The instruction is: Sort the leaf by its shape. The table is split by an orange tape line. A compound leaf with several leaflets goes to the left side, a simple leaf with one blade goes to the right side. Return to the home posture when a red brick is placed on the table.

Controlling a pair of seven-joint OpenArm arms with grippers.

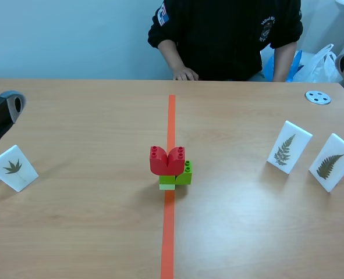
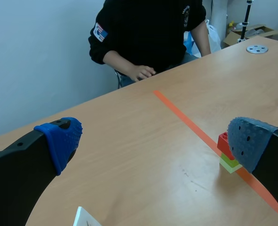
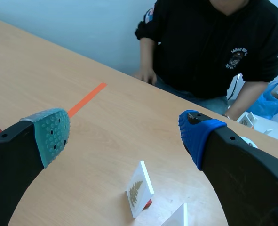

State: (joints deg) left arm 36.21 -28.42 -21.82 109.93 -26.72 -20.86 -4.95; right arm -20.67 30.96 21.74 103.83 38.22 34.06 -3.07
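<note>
Red brick (image 1: pixel 167 161) sits atop green bricks (image 1: pixel 183 176) on the orange tape line (image 1: pixel 171 116). Left gripper (image 2: pixel 160 141) and right gripper (image 3: pixel 124 131): both spread wide, holding nothing.

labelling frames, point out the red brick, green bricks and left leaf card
red brick (image 1: pixel 167 161), scene view, its front face
green bricks (image 1: pixel 183 176), scene view, the darker block
left leaf card (image 1: pixel 13 167), scene view, leaf print
</note>
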